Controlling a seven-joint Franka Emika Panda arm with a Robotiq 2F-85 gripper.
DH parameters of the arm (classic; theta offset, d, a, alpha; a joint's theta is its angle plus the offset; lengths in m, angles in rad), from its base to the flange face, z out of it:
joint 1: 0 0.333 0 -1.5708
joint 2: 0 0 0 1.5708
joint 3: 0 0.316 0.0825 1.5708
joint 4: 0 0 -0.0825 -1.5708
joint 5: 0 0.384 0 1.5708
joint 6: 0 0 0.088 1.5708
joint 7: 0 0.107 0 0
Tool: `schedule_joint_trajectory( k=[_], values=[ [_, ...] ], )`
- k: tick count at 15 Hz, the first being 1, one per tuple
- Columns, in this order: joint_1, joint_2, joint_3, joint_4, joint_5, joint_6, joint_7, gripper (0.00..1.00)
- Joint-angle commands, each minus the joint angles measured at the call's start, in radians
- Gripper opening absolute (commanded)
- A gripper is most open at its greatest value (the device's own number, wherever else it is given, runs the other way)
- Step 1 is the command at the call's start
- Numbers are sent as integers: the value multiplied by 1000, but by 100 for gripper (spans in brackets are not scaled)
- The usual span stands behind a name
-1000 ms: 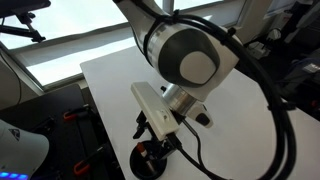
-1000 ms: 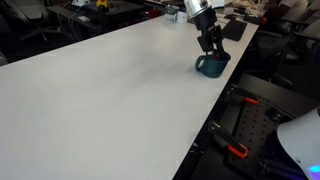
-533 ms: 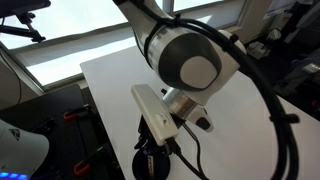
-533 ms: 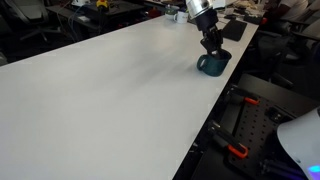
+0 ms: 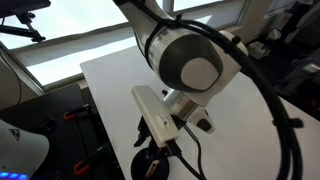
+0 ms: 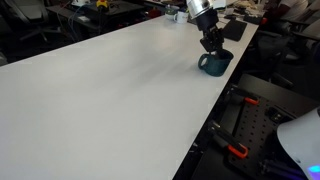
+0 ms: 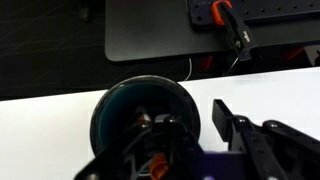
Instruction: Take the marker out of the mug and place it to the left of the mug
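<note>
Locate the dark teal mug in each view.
In an exterior view: mug at bottom edge, centre-left, partly hidden.
In an exterior view: mug upper right, near the white table's edge.
Wrist view: mug lower left of centre, seen from above.
Shared landmark: the white table under it.

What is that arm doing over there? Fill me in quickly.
The Panda arm has its tool right down at the dark teal mug, which stands near the edge of the white table. In the wrist view the tool's fingers stand apart around the mug's rim, and a reddish marker shows inside the mug. The marker is not yet out, and nothing lies on the table beside the mug.
</note>
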Motion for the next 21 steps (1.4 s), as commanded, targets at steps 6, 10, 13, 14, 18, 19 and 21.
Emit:
schedule_joint_trajectory(
  k=[6, 10, 13, 14, 18, 19, 21],
  values=[
    [-11, -36, -25, 11, 3, 37, -38, 100],
    [-22, -30, -29, 30, 6, 43, -58, 100],
    [-30, -22, -31, 42, 9, 42, -75, 100],
    [-32, -21, -31, 44, 8, 43, -79, 100],
    [-41, -16, -30, 46, 8, 52, -113, 85],
    [-43, -15, -30, 47, 10, 52, -119, 61],
    [-48, -7, -28, 49, 13, 51, -140, 60]
  ],
)
